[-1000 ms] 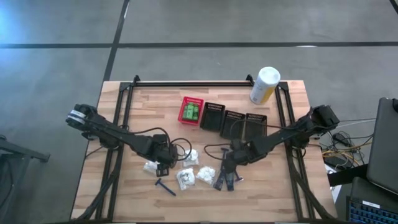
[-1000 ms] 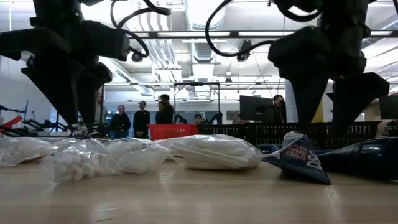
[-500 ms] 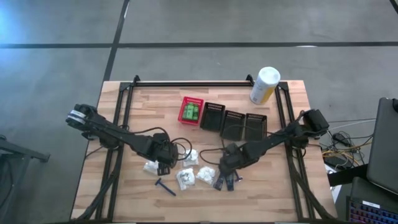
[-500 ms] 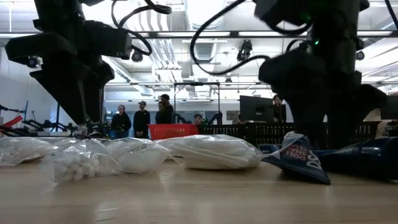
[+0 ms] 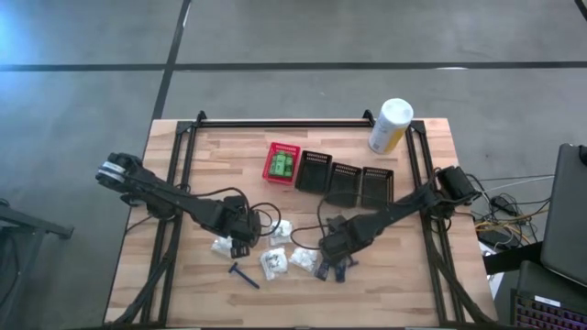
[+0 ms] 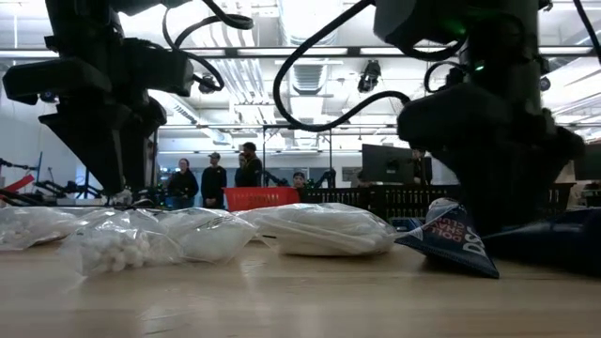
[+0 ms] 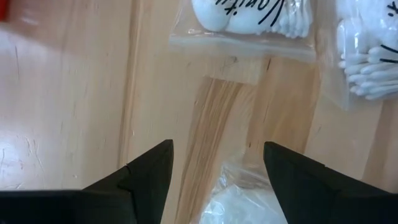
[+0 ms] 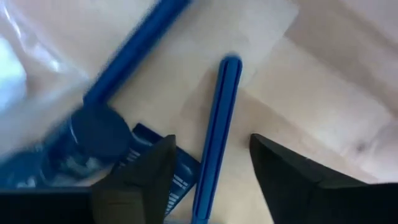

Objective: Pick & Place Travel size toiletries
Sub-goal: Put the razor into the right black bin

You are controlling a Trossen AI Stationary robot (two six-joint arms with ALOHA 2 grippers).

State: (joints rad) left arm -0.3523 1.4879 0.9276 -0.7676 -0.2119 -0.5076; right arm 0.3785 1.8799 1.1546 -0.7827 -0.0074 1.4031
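**Toiletries wait in a loose heap as the right hand closes in on a razor**

Toiletries lie scattered on the front half of the counter [image 5: 183,147]: clear pouches of cotton swabs [image 5: 273,264] in the middle, a lone blue razor [image 5: 244,275] nearer the front edge, and a dark-blue cluster of razors and packets [image 5: 332,268] to their right. From here the pouches look light, soft and slippery, best pinched at a flat edge; the razors seem stiff and thin, so I would take one across its handle.

The right hand [image 8: 210,180] is down over the dark-blue cluster, its fingers either side of a slim blue razor handle [image 8: 214,137] without touching it. The left hand [image 7: 217,171] hovers spread open over a pouch [image 7: 245,202], gripping nothing.

Against a second ago, the right arm has reached farther toward the middle and sunk lower, and its fingers have drawn closer together. The left arm has barely shifted. Behind stand the red basket [image 5: 282,163], black baskets [image 5: 345,179] and a white canister [image 5: 389,126].
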